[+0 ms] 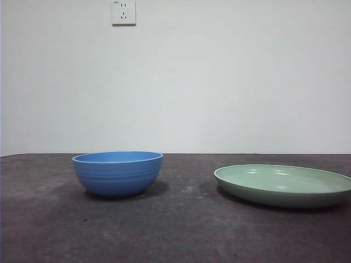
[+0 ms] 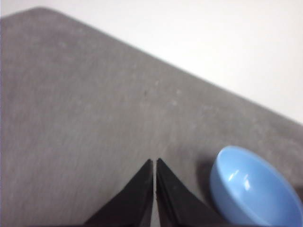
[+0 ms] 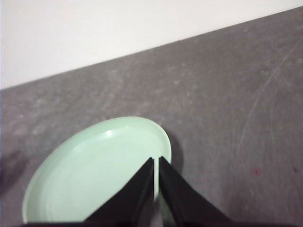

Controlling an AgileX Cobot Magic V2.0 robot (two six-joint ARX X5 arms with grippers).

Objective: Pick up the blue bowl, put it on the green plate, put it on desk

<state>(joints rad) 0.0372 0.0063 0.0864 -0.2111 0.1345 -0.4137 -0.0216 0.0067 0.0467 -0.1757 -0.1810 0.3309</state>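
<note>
Here the blue bowl sits upright on the desk, well apart from the green plate; both hold nothing. The left gripper hangs above bare desk near the bowl, jaws pressed together. The right gripper hangs above the plate's rim, jaws likewise closed, gripping nothing.

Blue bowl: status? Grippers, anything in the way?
Left gripper and right gripper shut, empty. Blue bowl on desk, apart from green plate. Nothing between them.
</note>
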